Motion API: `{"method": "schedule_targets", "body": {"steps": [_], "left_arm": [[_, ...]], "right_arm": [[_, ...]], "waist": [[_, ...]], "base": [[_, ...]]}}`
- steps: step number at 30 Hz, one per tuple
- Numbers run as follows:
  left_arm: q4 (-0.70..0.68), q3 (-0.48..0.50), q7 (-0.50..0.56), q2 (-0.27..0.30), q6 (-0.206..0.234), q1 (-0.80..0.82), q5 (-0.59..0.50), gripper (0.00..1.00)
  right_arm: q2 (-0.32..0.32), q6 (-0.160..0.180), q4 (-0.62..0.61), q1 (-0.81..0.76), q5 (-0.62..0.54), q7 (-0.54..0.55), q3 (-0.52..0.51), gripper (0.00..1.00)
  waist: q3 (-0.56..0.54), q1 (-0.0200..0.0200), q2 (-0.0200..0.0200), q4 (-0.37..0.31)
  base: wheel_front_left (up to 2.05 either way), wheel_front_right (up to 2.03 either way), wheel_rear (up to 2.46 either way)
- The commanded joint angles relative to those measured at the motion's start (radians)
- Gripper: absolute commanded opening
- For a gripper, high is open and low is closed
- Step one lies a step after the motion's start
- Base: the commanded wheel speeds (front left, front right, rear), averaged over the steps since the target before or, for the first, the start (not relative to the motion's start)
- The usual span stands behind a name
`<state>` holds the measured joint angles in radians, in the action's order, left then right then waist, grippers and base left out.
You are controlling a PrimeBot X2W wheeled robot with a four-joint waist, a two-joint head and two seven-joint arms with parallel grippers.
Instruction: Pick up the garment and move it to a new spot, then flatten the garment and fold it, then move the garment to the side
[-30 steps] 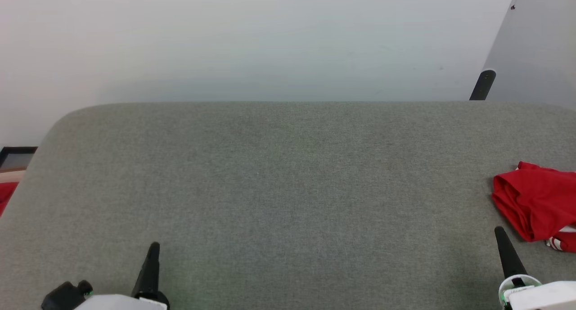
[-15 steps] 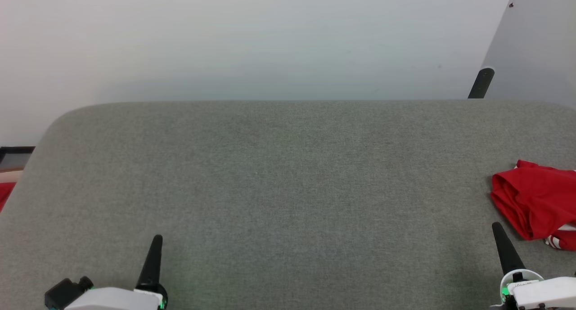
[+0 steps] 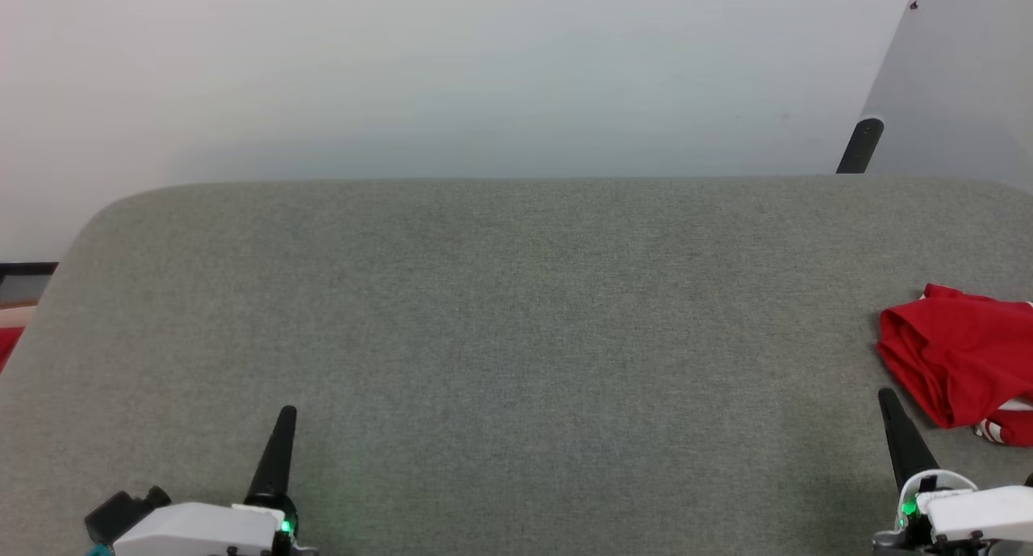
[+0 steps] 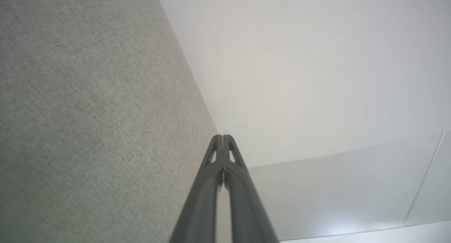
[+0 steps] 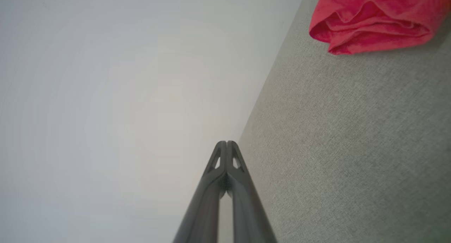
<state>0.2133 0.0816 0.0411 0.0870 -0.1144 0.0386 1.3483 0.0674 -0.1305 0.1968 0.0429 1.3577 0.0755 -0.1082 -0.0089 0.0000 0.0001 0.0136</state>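
Head view: the garment is lying in a loose red bundle at the far right edge of the grey counter, partly running out of frame. A bit of red-and-white striped trim is showing at its near corner. My right gripper is hovering just beside it, not touching. My left gripper is hovering well apart, over the near left of the counter. Both are clenched on nothing, fingers pressing together in each wrist view.

Progress, as a judgement: the bundle is layered but rumpled, not lying as a flat, neat fold. This is fitting either a garment waiting off to the side for pickup, or one folded roughly and set aside. I am not able to settle which.

Writing: I am reading no numerals, brand or label on the visible cloth.
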Motion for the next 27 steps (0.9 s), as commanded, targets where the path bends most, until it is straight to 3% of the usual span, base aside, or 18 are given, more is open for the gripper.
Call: {"method": "schedule_targets", "body": {"steps": [1, 27], "left_arm": [[-0.002, 0.006, 0.004, -0.001, -0.006, 0.017, 0.018, 0.00], [0.024, 0.028, 0.056, -0.028, -0.016, 0.061, 0.198, 0.00]], "right_arm": [[-0.001, 0.000, -0.002, 0.021, 0.017, 0.005, -0.003, 0.00], [-0.014, 0.000, 0.036, 0.057, 0.189, 0.031, -0.006, 0.00]], "waist": [[0.000, 0.0000, -0.0001, 0.000], [0.008, 0.0000, -0.0001, -0.009]], "base": [[0.00, 0.00, 0.00], [0.00, 0.00, 0.00]]}}
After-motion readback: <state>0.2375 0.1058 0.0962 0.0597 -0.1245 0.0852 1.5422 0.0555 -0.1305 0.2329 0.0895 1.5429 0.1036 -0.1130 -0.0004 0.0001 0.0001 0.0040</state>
